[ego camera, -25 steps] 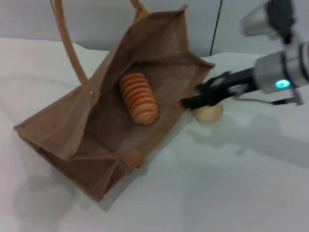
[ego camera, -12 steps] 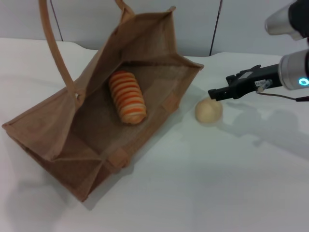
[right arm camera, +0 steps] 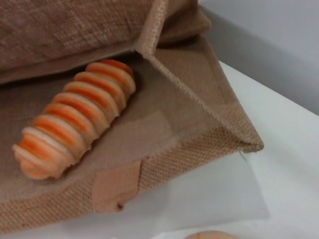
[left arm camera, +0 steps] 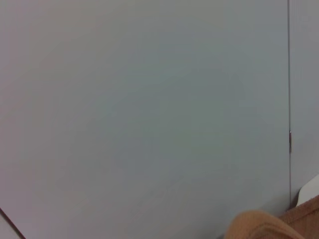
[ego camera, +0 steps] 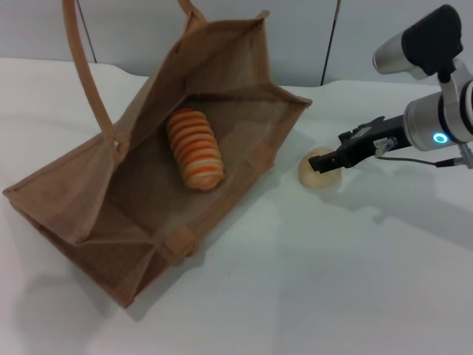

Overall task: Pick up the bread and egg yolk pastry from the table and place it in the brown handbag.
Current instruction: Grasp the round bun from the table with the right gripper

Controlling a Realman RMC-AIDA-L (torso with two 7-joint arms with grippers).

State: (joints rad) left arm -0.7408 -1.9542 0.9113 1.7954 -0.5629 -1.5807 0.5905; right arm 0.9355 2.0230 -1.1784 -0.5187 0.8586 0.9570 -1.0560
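The right gripper (ego camera: pixel 325 163) hangs at the egg yolk pastry (ego camera: pixel 316 170), jaws released around its top; the ball sits on the worktop (ego camera: pixel 332 281) directly under them. The bread (ego camera: pixel 194 147) already lies inside the brown handbag (ego camera: pixel 89 200) beyond.

- No text, label, brand, number or sign can be read in any view.
- The tan-brown woven jute handbag (ego camera: pixel 148 185) is seen to be plain, with no print on its walls or trim.
- The orange-and-cream striped ridged loaf (ego camera: pixel 194 148) and the small pale round pastry ball (ego camera: pixel 316 174) are unmarked.
- On the right arm a glowing blue ring light (ego camera: pixel 440 137) is shown, and a small white label with print too tiny to read.
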